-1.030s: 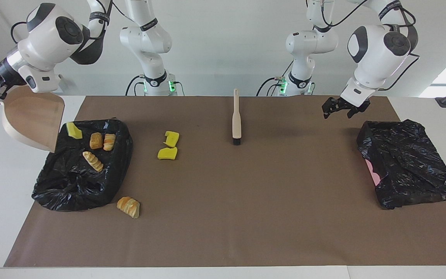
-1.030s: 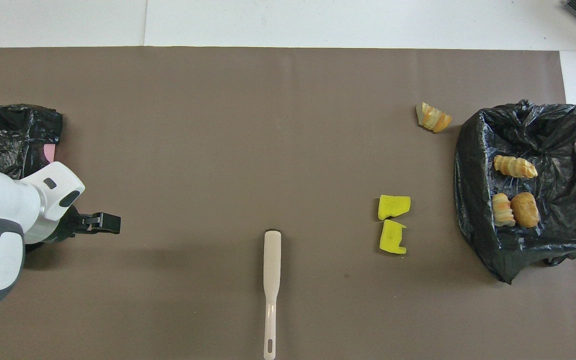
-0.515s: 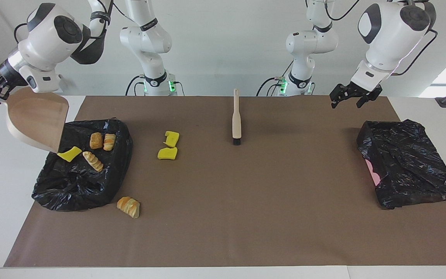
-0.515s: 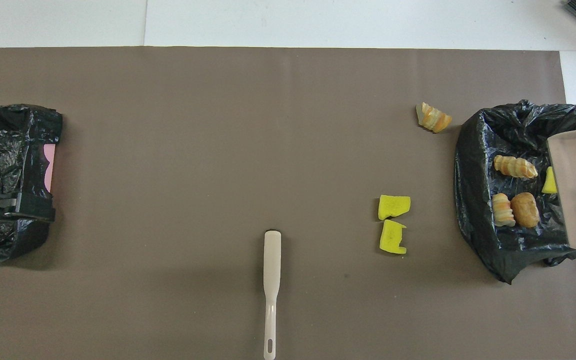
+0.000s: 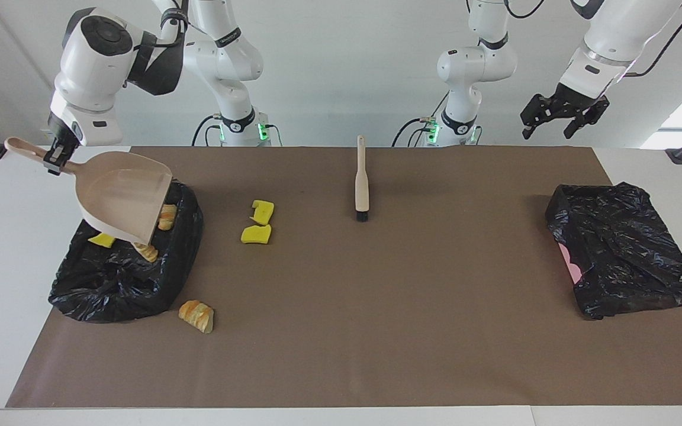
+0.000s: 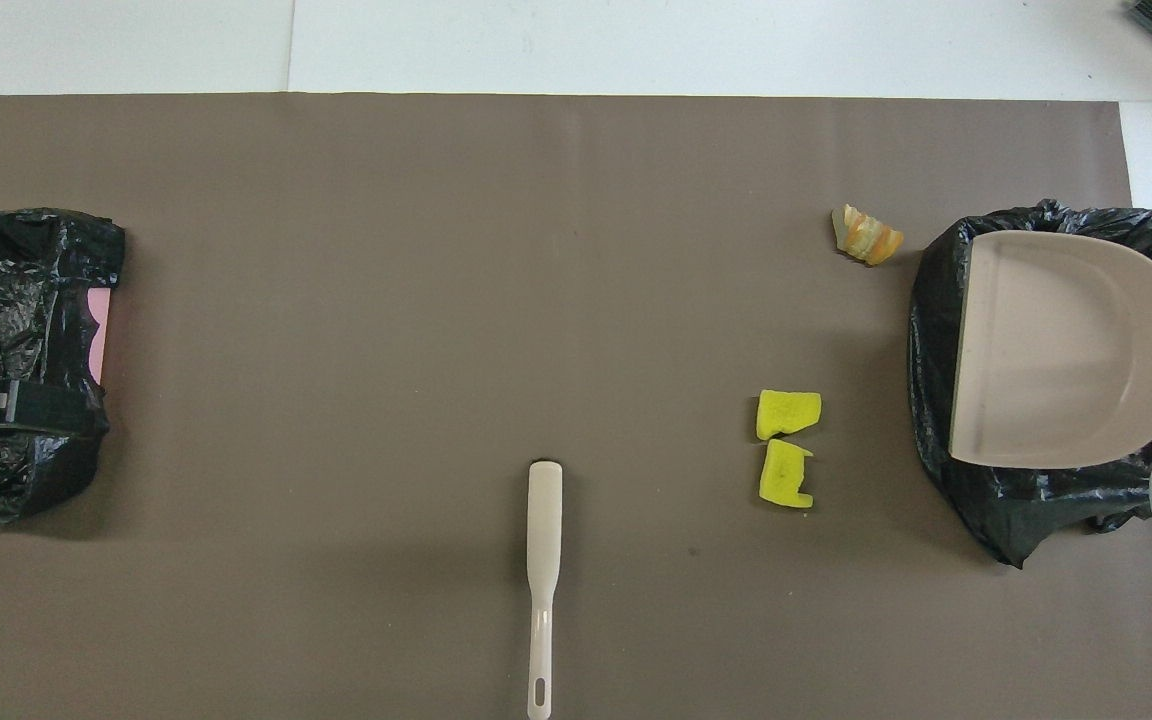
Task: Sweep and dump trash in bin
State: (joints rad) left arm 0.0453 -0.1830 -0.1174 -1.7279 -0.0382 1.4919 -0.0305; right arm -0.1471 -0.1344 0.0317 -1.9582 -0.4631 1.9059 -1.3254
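Three pieces of trash remain on the surface: two yellow sponge pieces (image 5: 257,223) beside the bin (image 5: 125,278) and a bread chunk (image 5: 196,315) just outside it. Your right gripper (image 5: 57,155) grips the dustpan (image 5: 122,204) by its handle, tilted over the bin; level it before lowering beside the sponges. Your left gripper (image 5: 564,112) waits wide open, raised over the other black bag (image 5: 622,248), so send it to the brush (image 5: 362,180).

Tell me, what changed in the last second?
The right pincer, gripping the dustpan, swung it over the bin; a yellow sponge dropped in. The left pincer rose, open. Brush and loose trash stayed put.
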